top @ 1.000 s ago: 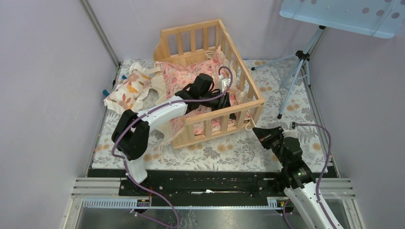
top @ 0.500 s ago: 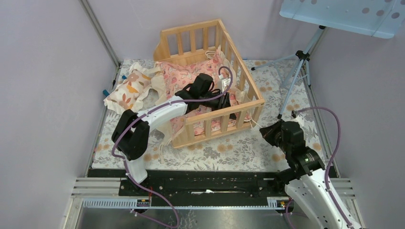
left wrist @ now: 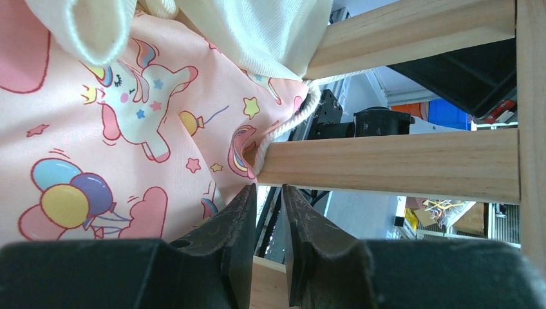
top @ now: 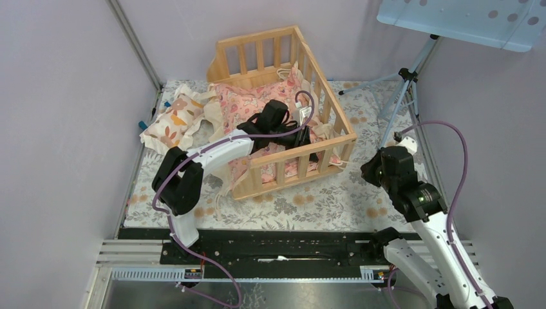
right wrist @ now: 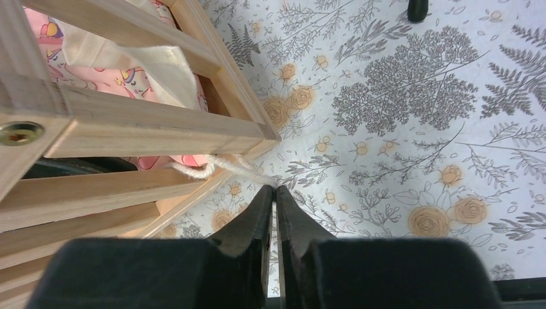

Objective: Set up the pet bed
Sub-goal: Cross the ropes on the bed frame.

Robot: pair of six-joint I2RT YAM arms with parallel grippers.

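Seating the cushion (top: 238, 103): the bed (top: 302, 148) stands on the mat (top: 309, 199). Left gripper (left wrist: 269, 190), inside the bed's front rail, gapes slightly and is empty. Right gripper (right wrist: 275, 188), off the bed's corner, is nearly closed (hold on the cord (right wrist: 193, 168) unclear). The next move probably calls for tucking that cord.

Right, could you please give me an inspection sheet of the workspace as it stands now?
Surface: floral-print cloth covers the work area.
Job's things: wooden pet bed stands upright on the cloth, with the pink unicorn cushion bunched inside it.
Clutter: leaf-print pillow lies left of the bed.
Grippers: left gripper is inside the bed by a rail, jaws narrowly apart, nothing seen between them. Right gripper is outside the bed's corner, nearly closed at the end of a white cord; grip unclear.
Cables: purple cables loop along both arms.
Surroundings: tripod, light-blue perforated panel, lilac walls.
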